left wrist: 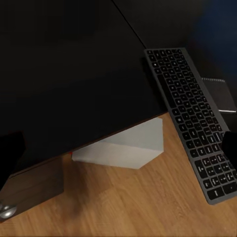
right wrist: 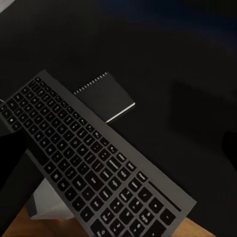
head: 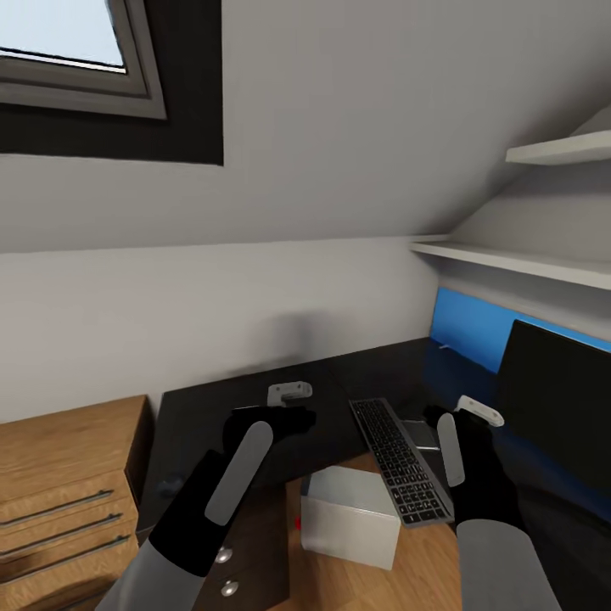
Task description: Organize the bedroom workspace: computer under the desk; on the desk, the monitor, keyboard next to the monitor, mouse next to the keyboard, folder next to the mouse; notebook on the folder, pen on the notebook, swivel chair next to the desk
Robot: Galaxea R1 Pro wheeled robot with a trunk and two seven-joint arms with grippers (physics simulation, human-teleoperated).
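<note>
Left gripper (head: 288,399): hovers over the bare glossy desk (head: 212,407) top, holding nothing; whether its jaws are spread or closed I cannot tell.
Right gripper (head: 475,413): hovers just beside the keyboard's far end; jaw state cannot be told either.
Keyboard (head: 399,458): on the desk, but its near end juts out past the edge over the floor.
Notebook (right wrist: 104,97): flat on the desk, partly tucked under the keyboard's long side; no folder beneath it.
Monitor (head: 556,403): standing on the desk at the right. Judged done.
Computer (head: 350,515): on the floor, partly under the desk edge. Judged roughly done.
Remaining, as judged: seat the keyboard fully, then mouse, folder, notebook stack, pen, chair.
</note>
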